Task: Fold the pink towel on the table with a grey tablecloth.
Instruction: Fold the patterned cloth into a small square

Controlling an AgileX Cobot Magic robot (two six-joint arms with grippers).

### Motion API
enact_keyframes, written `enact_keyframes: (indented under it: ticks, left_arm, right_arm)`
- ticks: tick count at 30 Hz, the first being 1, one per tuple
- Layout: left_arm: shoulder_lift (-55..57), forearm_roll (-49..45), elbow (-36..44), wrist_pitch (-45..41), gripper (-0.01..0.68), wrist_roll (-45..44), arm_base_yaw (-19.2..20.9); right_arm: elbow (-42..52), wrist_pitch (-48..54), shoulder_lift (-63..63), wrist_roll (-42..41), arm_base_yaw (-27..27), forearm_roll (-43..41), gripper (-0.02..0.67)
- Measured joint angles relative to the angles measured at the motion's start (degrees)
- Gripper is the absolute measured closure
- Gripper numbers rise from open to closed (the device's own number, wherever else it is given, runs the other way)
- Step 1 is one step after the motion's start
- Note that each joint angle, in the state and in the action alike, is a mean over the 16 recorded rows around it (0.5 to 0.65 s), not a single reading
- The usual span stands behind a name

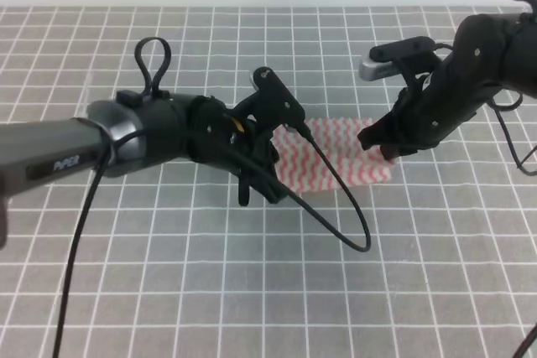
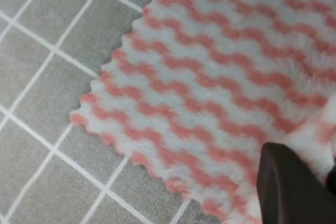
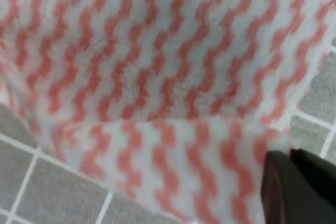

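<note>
Stretching across the whole of every view, the bench [image 1: 168, 291] with its grey, white-gridded cloth gives the towel a flat bed on which a crease can be laid; the grid lines also make it easy to judge whether an edge lies square.

Next in size are the two arms. From the left of the exterior high frame the left arm [image 1: 75, 153] reaches to the centre, and the right arm [image 1: 478, 64] comes down from the upper right, so that each meets one end of the cloth. That split looks deliberate: two holds at opposite ends let an edge be carried over evenly.

Between them, just right of centre in that frame, lies the pink towel [image 1: 344, 161], spread on the bench. In the right wrist view a strip along its near edge is already turned up and doubled over the rest, so I judge the fold to be in its opening stage.

The right gripper [image 1: 388, 147] sits at the towel's right end, its fingers [image 3: 294, 187] showing in the lower right of its own view, pinched on the raised edge. The left gripper [image 1: 262, 175] hangs over the towel's left end; one dark finger shows at the lower right of the left wrist view against a lifted bit of cloth, but whether it pinches that cloth I cannot tell.
</note>
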State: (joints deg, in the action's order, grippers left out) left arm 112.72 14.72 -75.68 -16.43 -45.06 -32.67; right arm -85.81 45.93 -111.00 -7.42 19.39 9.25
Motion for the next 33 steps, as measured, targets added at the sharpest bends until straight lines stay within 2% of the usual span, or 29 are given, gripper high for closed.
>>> enact_keyframes:
  ticks: [20,33]
  left_arm:
    - [3.9,-1.3,-4.6,-0.3,0.675,0.1,1.2]
    - [6.4,-3.3,-7.1,-1.0,0.675,0.2,1.4]
  right_arm:
    - [0.0,-8.5,-1.6,0.0,0.0,-0.9,0.664]
    - [-0.1,-10.2,-4.0,-0.1,0.0,-1.0,0.664]
